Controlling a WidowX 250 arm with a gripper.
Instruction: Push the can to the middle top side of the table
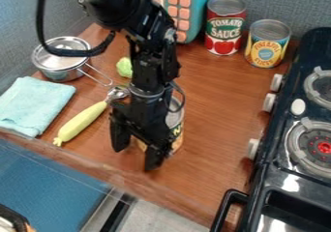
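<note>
Black stove point(291, 173) ran near to far along the right side. Gripper point(137, 151) hung low over the near middle of the wooden table point(213, 144), fingers spread. Can point(176, 122) stood there too, partly hidden behind the gripper; couldn't tell if they touched. Left: yellow-handled utensil point(81, 123) lying aslant, pale blue cloth point(34, 105) beside it. Farther: metal pot point(59, 72) left, green lump point(124, 67) right of it. Far side, left to right: teal toy point(199, 6), red tin point(225, 25), yellow tin point(267, 43).

Bare brown wooden tabletop point(217, 110) gives passage beside the black metal stove point(276, 134); red-labelled cylindrical can point(224, 27) and yellow-labelled cylindrical can point(265, 45) obstruct upper right
</note>
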